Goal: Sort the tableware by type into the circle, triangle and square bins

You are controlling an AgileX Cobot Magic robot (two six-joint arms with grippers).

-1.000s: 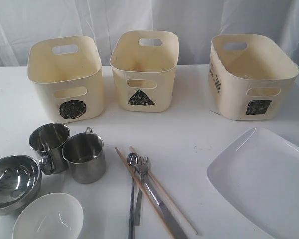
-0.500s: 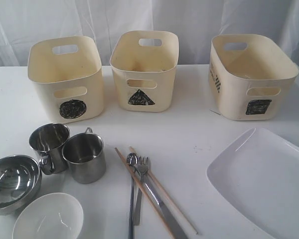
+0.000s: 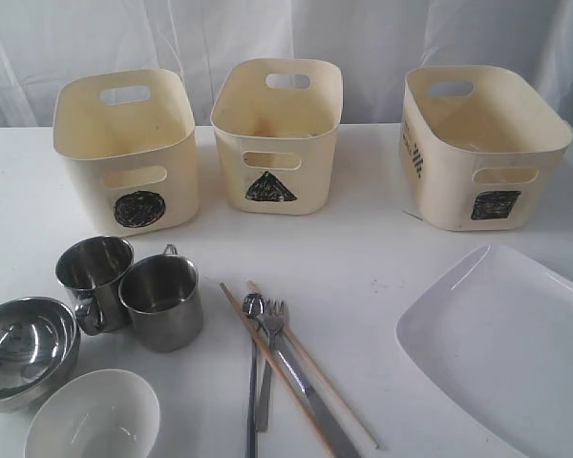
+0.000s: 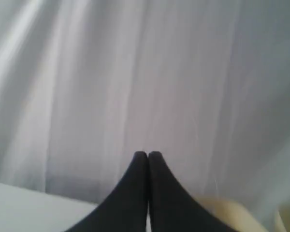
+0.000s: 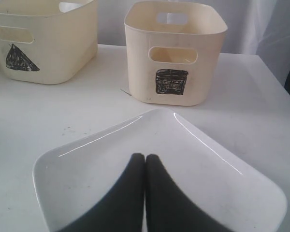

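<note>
My left claw and right claw stayed clenched, empty | nothing on the table had shifted this past second | sorting unstarted, I judged.

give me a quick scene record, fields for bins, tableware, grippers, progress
bins: circle bin left, triangle bin middle, square bin right, at the back; no tableware seen inside
mugs: left mug and right mug side by side, in front of circle bin
bowls: steel bowl, white bowl, front left
cutlery: spoon, fork, knife, chopsticks bundled, front centre
plate: white plate front right
grippers: left gripper shut, facing curtain; right gripper shut, empty, over plate
progress: nothing sorted yet
</note>
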